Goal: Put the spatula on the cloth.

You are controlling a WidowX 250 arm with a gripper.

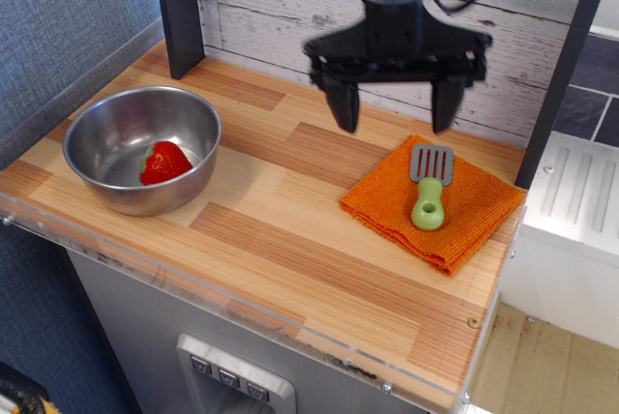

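Spatula [427,189] flat on cloth [434,203], handle toward 6 o'clock; gripper [394,104] above, fingers spread apart, empty; strawberry [164,162] in bowl [97,128]

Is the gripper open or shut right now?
Open: the gripper hangs above the table, fingers spread wide, holding nothing; the spatula lies on the cloth.

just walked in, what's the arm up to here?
Nothing is being held right now. The claw hangs open above the counter, clear of everything. The spatula lies flat on the orange cloth at the right end, green handle toward the front edge. At the left end, a strawberry sits in a steel bowl. The placing looks done.
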